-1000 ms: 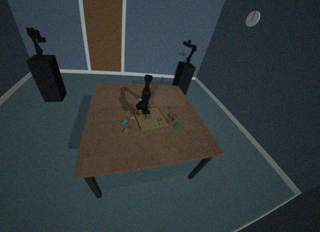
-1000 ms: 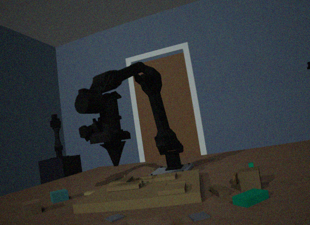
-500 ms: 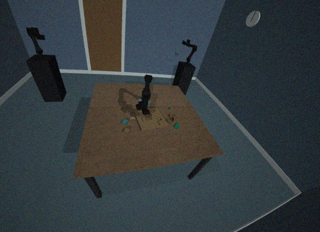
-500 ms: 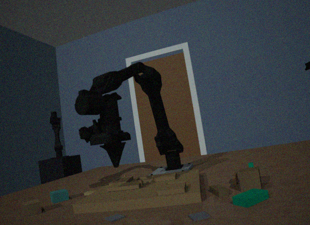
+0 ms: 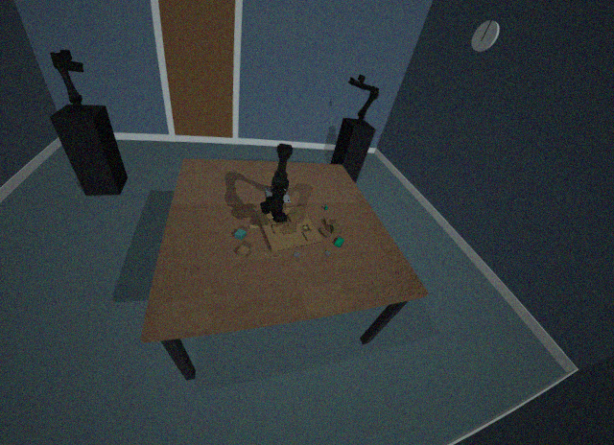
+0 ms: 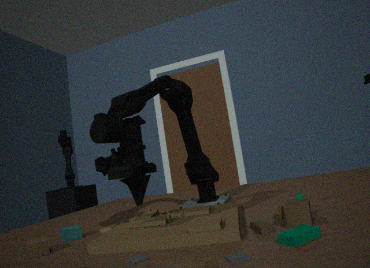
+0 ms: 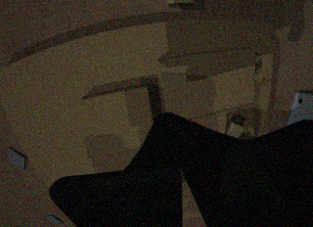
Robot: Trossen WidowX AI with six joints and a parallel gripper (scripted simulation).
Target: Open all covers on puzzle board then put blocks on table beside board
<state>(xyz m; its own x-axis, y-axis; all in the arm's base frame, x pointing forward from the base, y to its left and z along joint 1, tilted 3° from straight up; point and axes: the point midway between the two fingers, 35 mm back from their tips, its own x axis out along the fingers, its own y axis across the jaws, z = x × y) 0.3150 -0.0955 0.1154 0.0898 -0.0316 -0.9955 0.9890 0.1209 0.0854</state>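
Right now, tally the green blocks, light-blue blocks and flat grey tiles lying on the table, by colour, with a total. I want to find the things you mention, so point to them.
Green blocks point(image 5: 339, 242) point(image 5: 325, 208) point(image 6: 299, 235) point(image 6: 299, 196): 2
Light-blue block point(image 5: 240, 233) point(image 6: 71, 233): 1
Flat grey tiles point(image 5: 296, 254) point(image 5: 327, 253) point(image 6: 137, 259) point(image 6: 237, 257) point(image 7: 17, 158) point(image 7: 55, 219): 2
Total: 5

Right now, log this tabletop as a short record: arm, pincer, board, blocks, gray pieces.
arm: black, bent over the board
pincer: shut, nothing held, above the board
board: puzzle board, wooden, raised pieces on top
blocks: teal block and green block, on the table at opposite sides of the board
gray pieces: two, flat on the table
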